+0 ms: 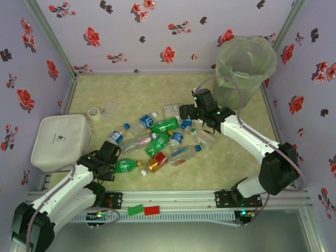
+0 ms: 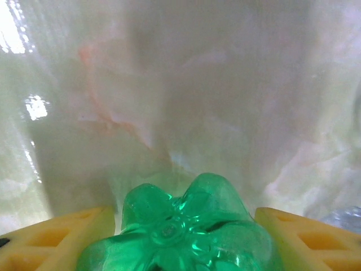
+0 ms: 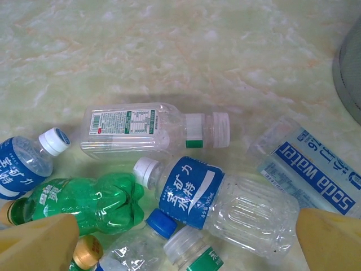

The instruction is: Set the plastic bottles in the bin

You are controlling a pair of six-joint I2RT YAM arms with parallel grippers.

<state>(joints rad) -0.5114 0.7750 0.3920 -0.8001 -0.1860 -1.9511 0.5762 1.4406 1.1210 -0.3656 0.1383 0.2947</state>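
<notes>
Several plastic bottles lie in a heap mid-table, clear ones with blue labels, green ones and an amber one. My left gripper is shut on the base of a green bottle lying at the heap's near left. In the left wrist view that base fills the gap between the yellow fingers. My right gripper hangs open over the heap's far right. Between its spread fingers lies a clear blue-labelled bottle. The bin stands at the back right.
A lidded white box sits at the left edge, a roll of tape behind it. Red and green blocks rest on the front rail. Flowered walls close three sides. The bin's wall edges the right wrist view.
</notes>
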